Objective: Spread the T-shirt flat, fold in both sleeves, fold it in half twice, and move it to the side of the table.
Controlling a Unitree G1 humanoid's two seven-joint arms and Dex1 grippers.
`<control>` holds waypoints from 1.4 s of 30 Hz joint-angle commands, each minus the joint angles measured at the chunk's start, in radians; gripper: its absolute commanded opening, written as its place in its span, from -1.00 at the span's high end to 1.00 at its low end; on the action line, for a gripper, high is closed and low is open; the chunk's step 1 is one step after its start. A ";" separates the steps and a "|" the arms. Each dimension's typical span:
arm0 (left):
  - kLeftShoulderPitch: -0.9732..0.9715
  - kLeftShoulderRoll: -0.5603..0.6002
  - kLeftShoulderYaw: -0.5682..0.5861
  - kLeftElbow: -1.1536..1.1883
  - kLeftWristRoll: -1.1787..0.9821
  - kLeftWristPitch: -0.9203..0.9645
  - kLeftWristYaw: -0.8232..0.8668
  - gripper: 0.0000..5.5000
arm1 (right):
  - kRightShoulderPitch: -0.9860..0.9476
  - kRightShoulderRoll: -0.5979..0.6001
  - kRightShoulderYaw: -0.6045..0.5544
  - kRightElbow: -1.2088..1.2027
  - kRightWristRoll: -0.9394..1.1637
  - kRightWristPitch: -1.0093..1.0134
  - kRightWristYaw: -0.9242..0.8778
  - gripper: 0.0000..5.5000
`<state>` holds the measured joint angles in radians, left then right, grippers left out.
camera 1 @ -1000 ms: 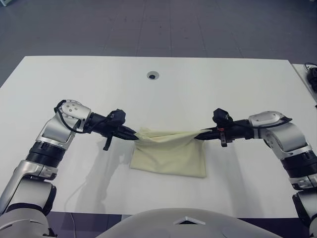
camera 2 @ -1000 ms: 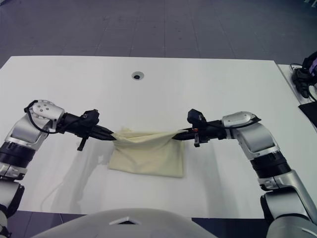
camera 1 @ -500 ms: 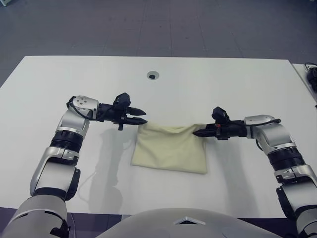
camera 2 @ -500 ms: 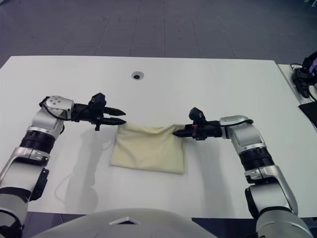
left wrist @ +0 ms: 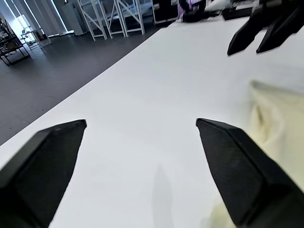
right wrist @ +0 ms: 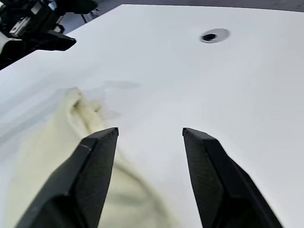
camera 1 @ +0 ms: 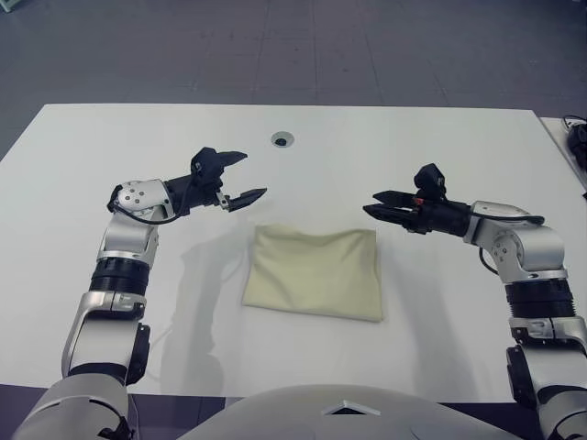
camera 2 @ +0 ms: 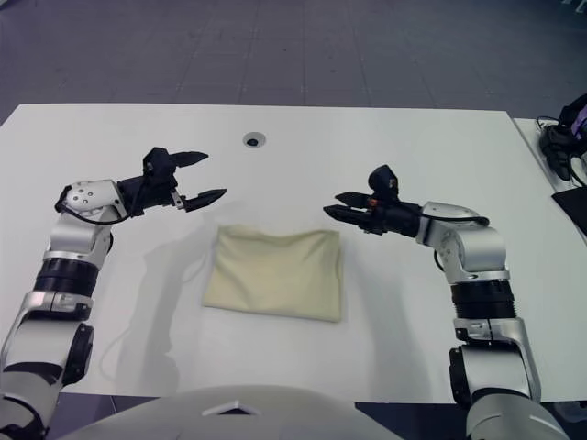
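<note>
The jaws of the left gripper [camera 1: 255, 174] and right gripper [camera 1: 369, 202] let go and stand, the left wide open and the right half open, near the folded T-shirt [camera 1: 316, 272], so moving it aside looks next.

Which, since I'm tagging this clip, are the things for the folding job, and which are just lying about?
For the job: folded T-shirt, open left gripper, half-open right gripper, table.
Just lying about: round hole in the table, dark gear at the far right edge.
</note>
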<state>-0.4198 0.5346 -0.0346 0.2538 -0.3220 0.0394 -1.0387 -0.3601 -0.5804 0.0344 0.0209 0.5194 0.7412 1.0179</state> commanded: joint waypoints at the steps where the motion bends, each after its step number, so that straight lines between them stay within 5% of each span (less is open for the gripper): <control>1: 0.182 0.143 0.019 -0.384 -0.159 0.248 -0.088 -0.31 | 0.005 0.058 0.129 -0.108 0.079 0.149 0.039 0.37; 6: 0.291 0.211 -0.066 -0.525 -0.131 0.311 -0.135 0.04 | -0.075 0.124 0.230 -0.023 0.078 0.214 0.069 0.70; 9: 0.302 0.182 -0.155 -0.471 -0.018 0.243 -0.106 0.25 | -0.130 0.192 0.231 0.106 0.048 0.208 0.015 0.52; 14: 0.334 0.168 -0.274 -0.339 0.153 0.089 -0.094 -0.02 | -0.206 0.259 0.178 0.354 -0.019 0.182 -0.106 0.21; 20: 0.345 0.152 -0.270 -0.261 0.176 0.031 -0.085 -0.35 | -0.225 0.295 0.081 0.465 -0.019 0.189 -0.168 -0.10; 27: 0.293 0.114 -0.166 -0.294 0.033 0.109 -0.074 -0.77 | -0.251 0.321 -0.129 0.400 0.115 0.238 -0.202 -0.50; 32: 0.243 0.107 -0.067 -0.350 -0.110 0.228 -0.076 -0.96 | -0.211 0.310 -0.109 0.244 0.171 0.281 -0.152 -0.81; 40: 0.068 0.039 0.101 -0.158 -0.043 0.135 0.187 -0.96 | -0.098 0.357 0.005 0.088 0.265 0.530 -0.160 -0.31; 42: 0.067 0.030 0.121 -0.149 -0.036 0.114 0.223 -0.96 | -0.093 0.383 -0.006 0.120 0.257 0.579 -0.220 -0.31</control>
<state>-0.3418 0.5780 0.0632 0.0890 -0.3798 0.1768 -0.8503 -0.4622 -0.2198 0.0369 0.1251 0.7783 1.2676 0.8611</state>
